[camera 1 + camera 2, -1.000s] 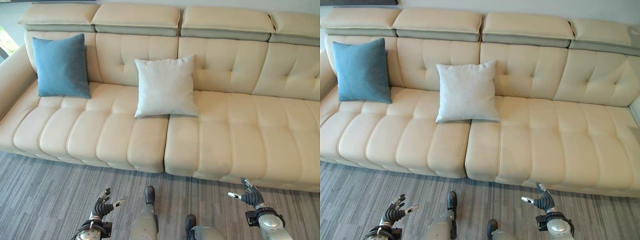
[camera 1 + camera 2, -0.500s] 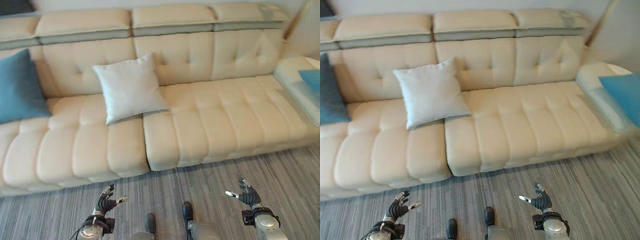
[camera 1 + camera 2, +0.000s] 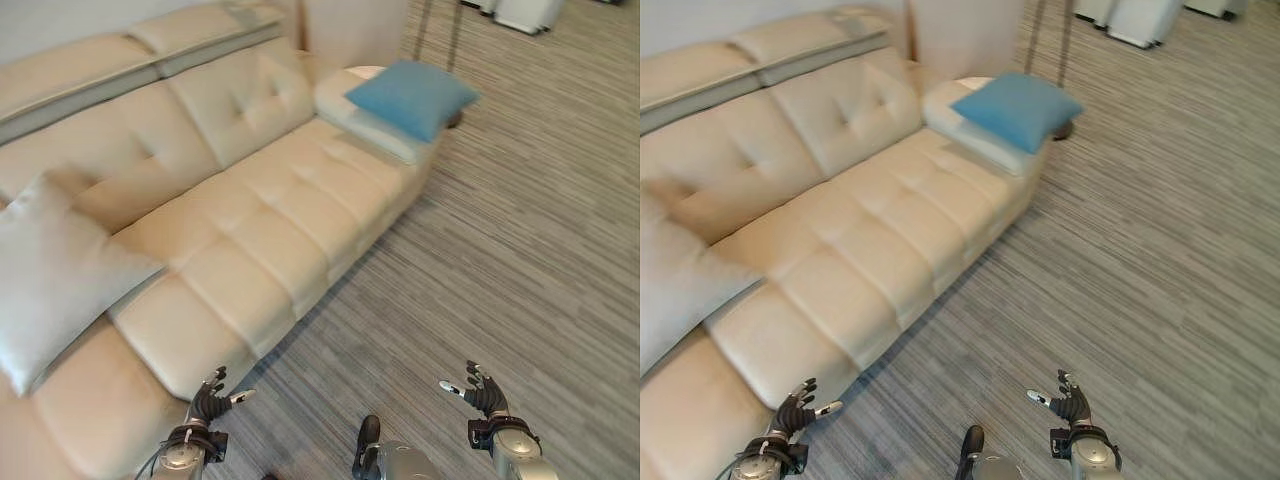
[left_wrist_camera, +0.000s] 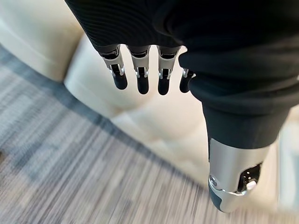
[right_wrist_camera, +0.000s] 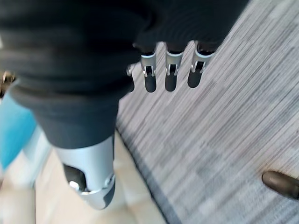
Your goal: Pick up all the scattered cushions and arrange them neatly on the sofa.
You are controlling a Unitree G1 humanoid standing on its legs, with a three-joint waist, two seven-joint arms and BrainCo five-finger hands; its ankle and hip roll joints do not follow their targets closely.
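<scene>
Blue cushion [image 3: 410, 97] on sofa [image 3: 270, 230] end | left hand [image 3: 207, 403], right hand [image 3: 476, 392] empty, fingers straight, over carpet [image 3: 520, 260]

One cushion [image 3: 411, 97] lies on the sofa's [image 3: 270, 215] far end, another cushion [image 3: 50, 275] near its left.

You have grey striped carpet [image 3: 520, 250] running across the whole right side, its lines slanting toward the far end of the room. Two thin dark poles [image 3: 455, 40] stand at the far end on a dark round base [image 3: 1064, 130]. Beyond them you see low white units [image 3: 1140, 18], and beside the poles a pale upright panel [image 3: 350, 30].
</scene>
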